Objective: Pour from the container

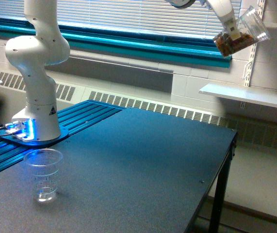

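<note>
A: While the gripper [231, 26] is up at the top of the exterior view, toward its right, what's it got?

B: Small clear cup [241, 36], tilted hard, mouth pointing up and to the view's right, base lower toward the left. Brown nut-like pieces [228, 44] piled in the low end. Jaws clamped on the cup's side.

A: Where's that against the desk [143, 165]?

B: High in the air, well above the desk, about over its far right corner, in front of the window blinds [128, 17].

A: Anything on the desk?

B: Taller clear cup with printed marks [43, 174], upright, near the front left corner. Looks empty, can't tell for sure. Well apart from the held cup.

A: Arm base?

B: White base [36, 116] at the desk's left edge on a blue ribbed strip [80, 116], blue light glowing at its foot, just behind the marked cup.

A: Other stuff?

B: White shelf [247, 94] on the wall at the view's right.
</note>
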You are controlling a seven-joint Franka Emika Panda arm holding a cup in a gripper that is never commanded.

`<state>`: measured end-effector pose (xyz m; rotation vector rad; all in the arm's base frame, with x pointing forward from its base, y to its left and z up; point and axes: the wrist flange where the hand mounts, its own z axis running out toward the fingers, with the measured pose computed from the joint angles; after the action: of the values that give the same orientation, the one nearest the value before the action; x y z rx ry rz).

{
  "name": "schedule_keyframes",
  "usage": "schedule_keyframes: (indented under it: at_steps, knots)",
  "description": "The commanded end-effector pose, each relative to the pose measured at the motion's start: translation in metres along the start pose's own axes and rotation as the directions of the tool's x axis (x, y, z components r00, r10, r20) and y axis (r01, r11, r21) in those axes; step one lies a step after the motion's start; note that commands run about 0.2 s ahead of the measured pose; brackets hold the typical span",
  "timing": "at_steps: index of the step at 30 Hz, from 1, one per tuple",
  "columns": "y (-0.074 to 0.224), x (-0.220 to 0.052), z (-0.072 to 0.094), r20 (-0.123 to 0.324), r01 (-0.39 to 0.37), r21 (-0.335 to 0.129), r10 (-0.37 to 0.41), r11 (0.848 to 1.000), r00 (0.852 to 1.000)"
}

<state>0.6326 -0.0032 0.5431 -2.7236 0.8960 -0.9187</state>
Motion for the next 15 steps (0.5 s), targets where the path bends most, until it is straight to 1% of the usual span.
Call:
schedule_keyframes:
  at_steps: [1, 4, 9, 15]
  knots:
    - [-0.0008, -0.0118, 0.0144, 0.028, 0.016, -0.017, -0.015, 1.000, 0.999]
    - [0.0011, -0.0117, 0.0140, 0.020, 0.015, -0.023, -0.015, 1.000, 1.000]
    - [-0.0017, -0.0131, 0.0081, 0.016, 0.015, -0.014, -0.015, 1.000, 1.000]
    - [0.0071, -0.0203, 0.0055, 0.007, 0.029, -0.035, -0.029, 0.999, 1.000]
